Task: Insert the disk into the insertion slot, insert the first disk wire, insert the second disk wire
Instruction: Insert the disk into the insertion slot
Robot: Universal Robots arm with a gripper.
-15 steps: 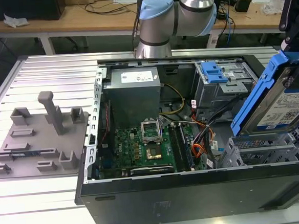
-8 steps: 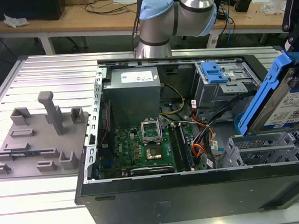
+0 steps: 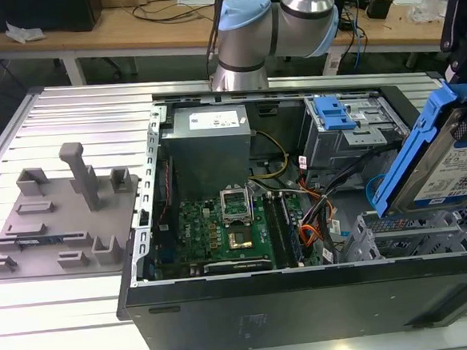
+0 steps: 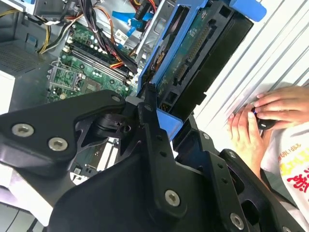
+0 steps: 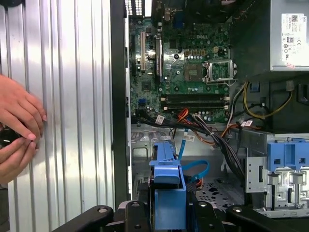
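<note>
Gripper [image 4: 166, 116], black, two-fingered: clamped tight on the blue-framed edge of the disk [image 3: 445, 164]. Same gripper [image 5: 166, 209] in the first wrist view, astride the frame's narrow end.

Disk: flat silver drive, white printed label, bright blue plastic surround. Held aloft at the exterior view's right, steeply tilted, one end high, the other angled down toward the computer case [image 3: 307, 306]. Circuit-board side and connector edge exposed in the second wrist view. Not seated in any bay.

Insertion slot [image 3: 418, 238]: low grey sheet-metal cage with a wide rectangular bay, inside the case, directly under the disk's lower end. Close; contact not discernible.

Taller grey cage [image 3: 359, 138]: beyond the slot, carrying a blue latch [image 3: 333, 113] on top.

Cables [image 3: 317, 217]: black, orange and blue, bundled between the cages and the motherboard [image 3: 221, 232].

Motherboard: green, lying flat inside the case, bare processor socket near the middle.

Power supply [image 3: 210, 132]: grey box beyond the motherboard, against the case's far wall.

Computer case: black tower laid on its side, open upward, on a ribbed aluminium table [image 3: 77, 114].

Grey fixture plate [image 3: 60, 215]: on the table at the exterior view's left, apart from the case, studded with upright blocks and one tall post.

Arm [image 3: 271, 20]: silver tube and pale blue joints, behind the case.

Person's hands [image 4: 268, 113]: two, together on the table just outside the case wall, closed around a small dark object.
</note>
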